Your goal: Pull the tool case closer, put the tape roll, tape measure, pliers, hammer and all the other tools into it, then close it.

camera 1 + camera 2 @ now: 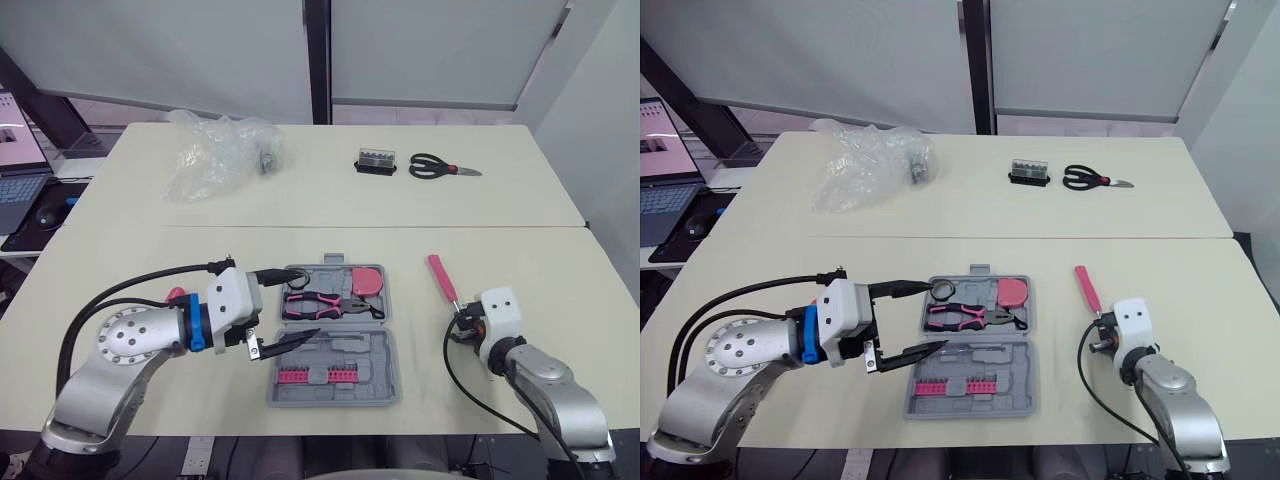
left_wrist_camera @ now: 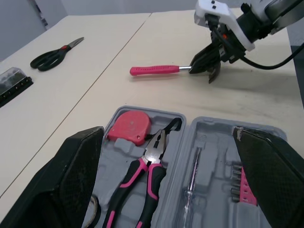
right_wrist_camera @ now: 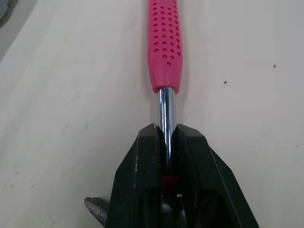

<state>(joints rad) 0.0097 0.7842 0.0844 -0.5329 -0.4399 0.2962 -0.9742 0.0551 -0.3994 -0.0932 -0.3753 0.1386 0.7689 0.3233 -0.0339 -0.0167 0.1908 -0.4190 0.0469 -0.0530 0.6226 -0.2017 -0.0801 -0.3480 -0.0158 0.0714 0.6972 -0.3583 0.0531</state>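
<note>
Right claw [image 3: 166,140] clamps hammer [image 3: 164,42]

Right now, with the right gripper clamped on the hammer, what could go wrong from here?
1. The right gripper pinches the hammer on its thin bare metal shaft, so the long pink handle could swing or slip on lifting.
2. The left gripper hangs open over the left edge of the tool case; bringing the hammer in might bump it.
3. The scissors and bit box lie on the far table, possibly a hard reach.
</note>
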